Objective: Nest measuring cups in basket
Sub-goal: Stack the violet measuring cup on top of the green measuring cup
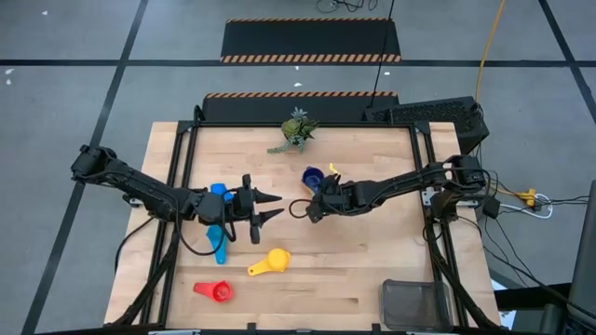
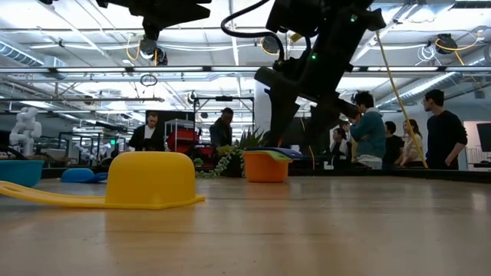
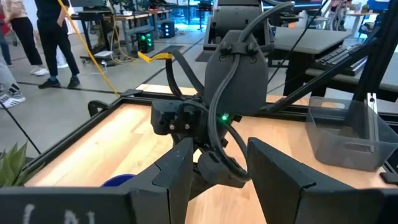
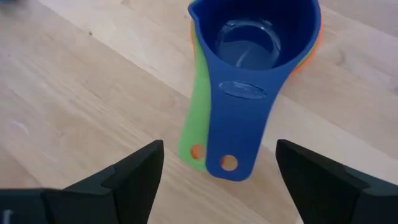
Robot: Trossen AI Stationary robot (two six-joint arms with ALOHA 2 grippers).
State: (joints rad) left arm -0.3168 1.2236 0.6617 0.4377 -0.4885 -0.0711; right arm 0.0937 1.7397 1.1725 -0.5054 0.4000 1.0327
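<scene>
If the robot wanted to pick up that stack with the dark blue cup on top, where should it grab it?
Probably by the handles. The dark blue cup sits nested in the green cup and an orange one, handles lying flat, pointing toward the open right gripper. Coming from above, its fingers could pinch the handles' long edges.

Dark arms, black looped cables, green LED.

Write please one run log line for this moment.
left hand: open, mid-table, empty | right hand: open, at nested dark blue cup stack | yellow cup, red cup: loose | basket: no cups seen inside
</scene>
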